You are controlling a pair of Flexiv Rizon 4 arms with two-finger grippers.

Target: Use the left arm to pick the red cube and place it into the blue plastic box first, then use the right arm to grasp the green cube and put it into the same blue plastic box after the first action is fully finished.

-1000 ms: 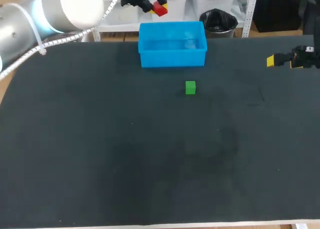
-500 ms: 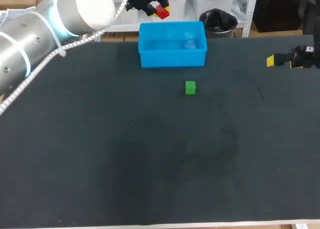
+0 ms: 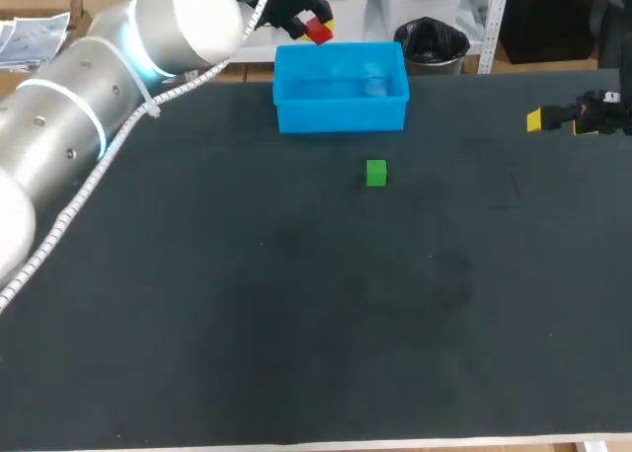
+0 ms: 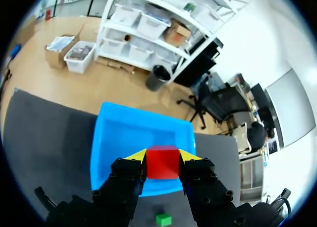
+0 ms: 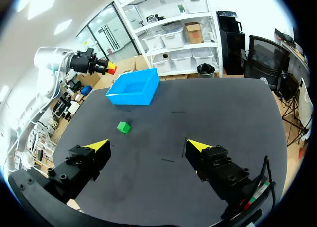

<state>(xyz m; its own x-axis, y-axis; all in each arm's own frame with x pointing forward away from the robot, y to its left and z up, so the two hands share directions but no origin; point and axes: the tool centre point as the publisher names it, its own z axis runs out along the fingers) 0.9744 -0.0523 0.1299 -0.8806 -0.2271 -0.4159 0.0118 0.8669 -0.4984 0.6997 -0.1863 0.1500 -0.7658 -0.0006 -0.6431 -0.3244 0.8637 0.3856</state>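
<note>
1. Red and smooth-faced, with crisp square edges, the red cube [image 4: 162, 162] sits pinched between the two yellow tips of the left claw [image 4: 162, 156]. One tip presses on each side face, and the black fingers are closed only to the cube's width.
2. Beneath and ahead of that claw lies the blue plastic box [image 4: 133, 130], a glossy rectangular tub with thin upright walls and softly rounded corners. The cube hangs in the air above it and touches none of its walls.
3. The green cube [image 3: 376, 173] is a small matte block. It rests flat on the bench [image 3: 296, 304] under the left claw's knuckles, on the near side of the box, close to it but apart.
4. The right claw [image 5: 148, 146] has its fingers spread wide, with nothing between the yellow wedge-shaped tips. It is held above the bench. The green cube lies ahead of it, off toward its left finger and well apart, and the box is farther ahead again.
5. The bench top is a dark, dull sheet with a felt-like look.
6. The left arm [image 3: 99, 116] is a thick round tube of silvery-white casing with a pale cable looped along it.
</note>
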